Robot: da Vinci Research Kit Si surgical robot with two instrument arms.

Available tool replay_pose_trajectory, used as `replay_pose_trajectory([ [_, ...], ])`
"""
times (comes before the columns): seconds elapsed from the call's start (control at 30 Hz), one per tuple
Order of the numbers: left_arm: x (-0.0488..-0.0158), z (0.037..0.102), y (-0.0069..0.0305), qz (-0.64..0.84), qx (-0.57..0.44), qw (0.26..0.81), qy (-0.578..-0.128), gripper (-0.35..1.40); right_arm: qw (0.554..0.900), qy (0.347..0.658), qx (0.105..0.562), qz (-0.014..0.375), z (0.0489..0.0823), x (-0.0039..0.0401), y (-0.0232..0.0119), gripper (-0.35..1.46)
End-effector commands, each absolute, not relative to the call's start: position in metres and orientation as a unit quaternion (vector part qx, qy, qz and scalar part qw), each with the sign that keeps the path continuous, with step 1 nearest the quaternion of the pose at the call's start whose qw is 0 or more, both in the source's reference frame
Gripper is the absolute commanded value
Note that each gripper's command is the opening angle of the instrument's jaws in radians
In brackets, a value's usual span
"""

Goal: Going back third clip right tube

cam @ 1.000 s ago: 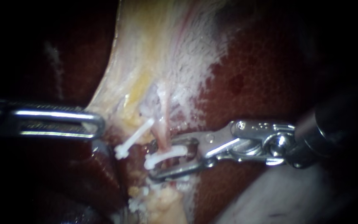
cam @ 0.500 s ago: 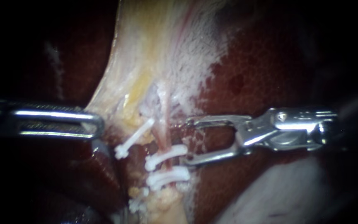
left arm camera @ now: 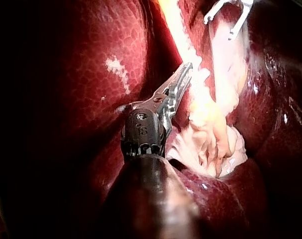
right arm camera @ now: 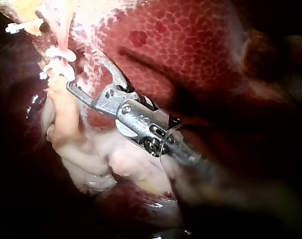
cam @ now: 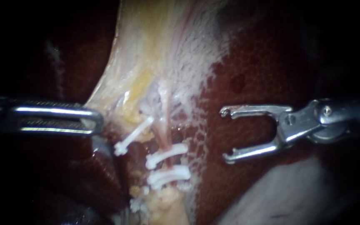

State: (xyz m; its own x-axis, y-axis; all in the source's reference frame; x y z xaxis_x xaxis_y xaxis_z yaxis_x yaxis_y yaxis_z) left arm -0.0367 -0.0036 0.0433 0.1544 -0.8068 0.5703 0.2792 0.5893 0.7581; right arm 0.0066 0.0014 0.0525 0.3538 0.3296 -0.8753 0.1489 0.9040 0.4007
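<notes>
The right instrument (cam: 225, 135) is hanging with its jaws gaping wide and empty, clear to the right of the white clips (cam: 167, 155). They are sitting crosswise on the right tube (cam: 166, 125), directly facing the jaw mouth.

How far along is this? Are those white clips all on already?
Nearly done, it seems. White clips sit closed across the right tube, and another clip crosses the tube beside it. In hand: my right instrument stands clear of them over the liver, jaws open and empty, while my left instrument grips the pale tissue. Left: probably just drawing the right instrument away.
</notes>
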Motion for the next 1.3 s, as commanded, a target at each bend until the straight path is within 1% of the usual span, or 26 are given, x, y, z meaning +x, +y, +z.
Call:
replay_pose_trajectory([
  [0.03, -0.0368, 0.0435, -0.0037, -0.379, 0.248, 0.718, -0.528, -0.35, 0.795, 0.565, 0.212, 0.057, 0.0523, 0.0066, 0.0013, 0.6],
  [0.4, -0.0366, 0.0472, -0.0037, -0.375, 0.245, 0.723, -0.526, -0.35, 0.796, 0.568, 0.206, 0.047, 0.052, 0.0066, 0.001, 0.6],
  [0.63, -0.0371, 0.0493, -0.0043, -0.377, 0.244, 0.729, -0.517, -0.35, 0.796, 0.568, 0.204, 0.045, 0.052, 0.0066, 0.001, 0.6],
  [0.93, -0.0386, 0.0506, -0.0056, -0.376, 0.247, 0.732, -0.511, -0.35, 0.796, 0.568, 0.204, 0.045, 0.0521, 0.0066, 0.001, 0.6],
  [1.3, -0.039, 0.0508, -0.006, -0.375, 0.252, 0.733, -0.509, -0.35, 0.796, 0.568, 0.204, 0.045, 0.0521, 0.0066, 0.0009, 0.6],
])
